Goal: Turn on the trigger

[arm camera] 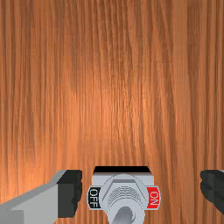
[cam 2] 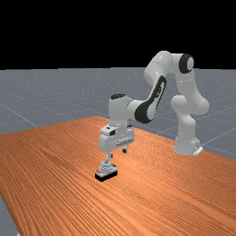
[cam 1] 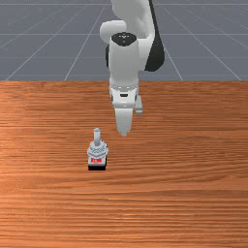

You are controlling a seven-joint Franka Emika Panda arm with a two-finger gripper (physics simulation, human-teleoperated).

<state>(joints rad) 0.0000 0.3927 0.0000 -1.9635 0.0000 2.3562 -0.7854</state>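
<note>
Standing wide apart, the fingers point(arm camera: 70, 194) clamp nothing. Gripper point(cam 2: 118, 153) hangs above the table, hand pointing down, near the switch point(arm camera: 124, 181). Wrist view: switch appears between the two fingers, with the black OFF label point(arm camera: 94, 197) toward one and the red ON label point(arm camera: 153, 197) toward the other. No contact visible. Lever point(cam 1: 97, 136) looks tipped away from ON, toward the OFF side; probably off, exact angle hard to tell.

Front view: switch sits left of the gripper, just beside it, black base down on the table point(cam 1: 193, 193), red label facing the camera. Far view: it sits below the hand, upright. Behind it the arm point(cam 2: 163, 73) reaches over from its base point(cam 2: 186, 145), well apart from the switch.

Progress, judged: approach mostly done, flip not done. Left: line up with the lever, get down to it, push it over toward ON, check it stays.
</note>
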